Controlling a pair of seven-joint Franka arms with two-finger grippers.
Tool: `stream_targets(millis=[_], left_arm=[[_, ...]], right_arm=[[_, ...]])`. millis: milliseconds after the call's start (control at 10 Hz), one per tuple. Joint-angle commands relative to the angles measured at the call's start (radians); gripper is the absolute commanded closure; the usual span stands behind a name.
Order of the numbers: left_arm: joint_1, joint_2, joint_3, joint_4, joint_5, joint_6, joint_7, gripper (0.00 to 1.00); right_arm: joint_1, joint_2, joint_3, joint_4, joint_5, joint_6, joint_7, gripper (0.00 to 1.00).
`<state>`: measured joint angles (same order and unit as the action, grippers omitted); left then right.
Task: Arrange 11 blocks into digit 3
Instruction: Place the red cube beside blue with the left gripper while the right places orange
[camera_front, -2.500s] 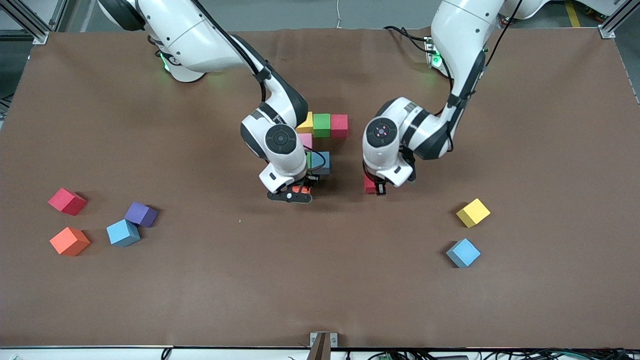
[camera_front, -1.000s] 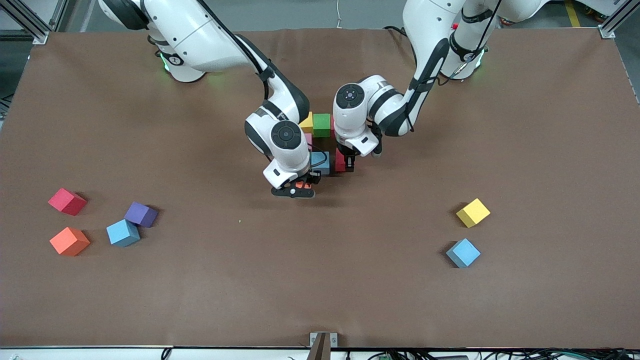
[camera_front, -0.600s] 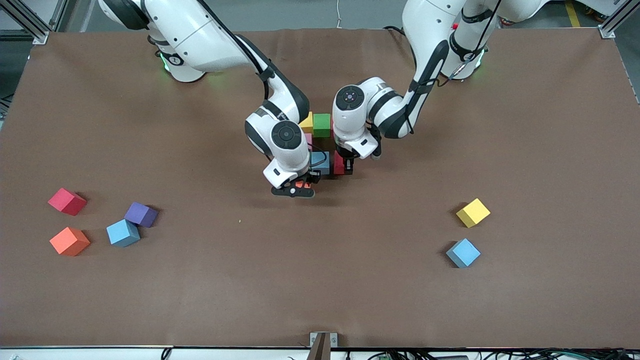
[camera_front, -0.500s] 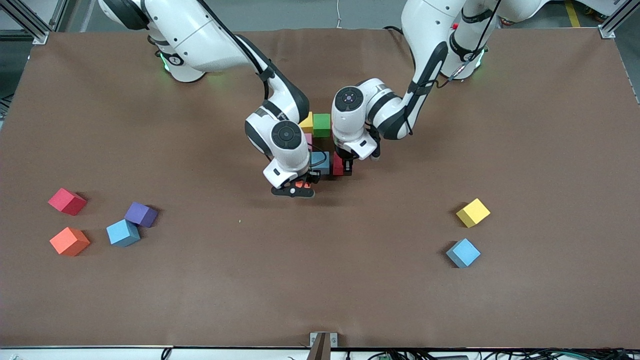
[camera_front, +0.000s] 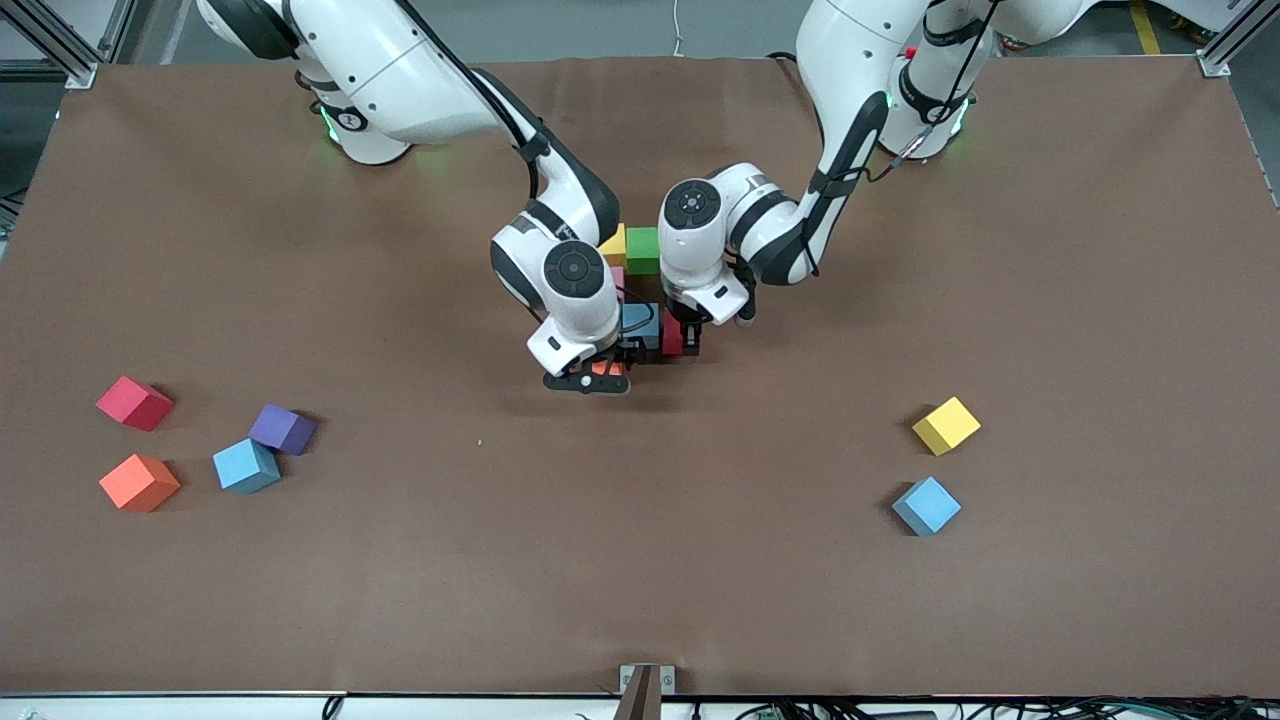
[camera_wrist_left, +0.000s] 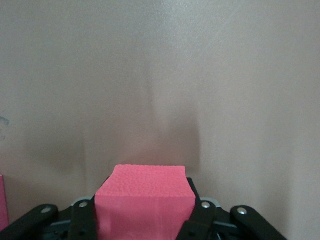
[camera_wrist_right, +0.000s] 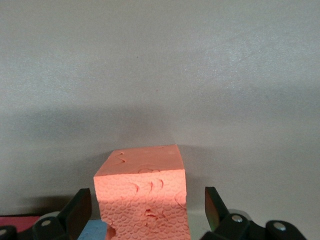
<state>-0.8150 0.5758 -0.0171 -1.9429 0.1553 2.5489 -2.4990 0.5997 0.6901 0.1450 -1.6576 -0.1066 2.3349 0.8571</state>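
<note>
Right now, nearest the front camera, you have a blue block (camera_front: 926, 505) toward the left arm's end of the desk (camera_front: 640, 560), with a yellow block (camera_front: 945, 425) just farther back. Toward the right arm's end lie an orange block (camera_front: 139, 482), a second blue block (camera_front: 246, 466) touching a purple block (camera_front: 282, 428), and a red block (camera_front: 134, 403).

Mid-desk, the right end effector (camera_front: 597, 370) is low over the desk, its fingers (camera_wrist_right: 80, 209) released and standing clear on either side of an orange-red block (camera_wrist_right: 145, 192) that sits on the desk between them.

Just beside it, toward the left arm's end, the left end effector (camera_front: 686, 338) is clenched on a red block (camera_wrist_left: 145, 207), held low against a blue block (camera_front: 641, 322) of the growing digit 3.

Farther back you can see a pink block (camera_front: 617, 280), then a yellow block (camera_front: 614, 245) and a green block (camera_front: 643, 250) side by side; the arms hide the rest of that group.
</note>
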Motion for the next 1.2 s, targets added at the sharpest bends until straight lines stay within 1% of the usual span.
stream_targets(millis=[0,100,200,300,500,600,700,800,900,1000,1100], left_arm=[[-0.021,0.024,0.005,0.018,0.018,0.004,-0.02,0.73],[-0.022,0.025,0.005,0.018,0.018,0.004,-0.021,0.73],[-0.023,0.027,0.005,0.018,0.018,0.004,-0.021,0.73],[-0.027,0.032,0.003,0.018,0.018,0.004,-0.021,0.73],[-0.033,0.039,0.003,0.022,0.018,0.004,-0.021,0.73],[-0.032,0.044,0.003,0.027,0.018,0.004,-0.021,0.72],[-0.032,0.045,0.005,0.027,0.018,0.004,-0.021,0.7],[-0.032,0.045,0.005,0.027,0.018,0.004,-0.021,0.55],[-0.032,0.045,0.005,0.027,0.018,0.002,-0.018,0.16],[-0.032,0.039,0.005,0.027,0.018,-0.001,-0.017,0.0],[-0.032,0.026,0.005,0.029,0.018,-0.013,-0.015,0.0]], right_arm=[[0.005,-0.023,-0.004,-0.008,-0.016,-0.008,0.027,0.0],[-0.001,-0.033,-0.001,0.001,-0.005,-0.041,0.025,0.0],[-0.02,-0.068,0.007,0.01,0.016,-0.069,0.026,0.0],[-0.024,-0.102,0.005,0.027,0.066,-0.092,0.02,0.0],[-0.073,-0.162,0.002,0.038,0.071,-0.134,0.016,0.0],[-0.115,-0.188,0.001,0.033,0.071,-0.138,0.014,0.01],[-0.17,-0.219,-0.001,0.033,0.07,-0.187,-0.025,0.01],[-0.254,-0.262,0.002,0.033,0.073,-0.269,-0.058,0.01],[-0.337,-0.286,0.002,0.021,0.073,-0.307,-0.073,0.01],[-0.406,-0.285,-0.001,-0.003,0.07,-0.296,-0.135,0.01],[-0.485,-0.285,-0.001,-0.03,0.07,-0.281,-0.261,0.01]])
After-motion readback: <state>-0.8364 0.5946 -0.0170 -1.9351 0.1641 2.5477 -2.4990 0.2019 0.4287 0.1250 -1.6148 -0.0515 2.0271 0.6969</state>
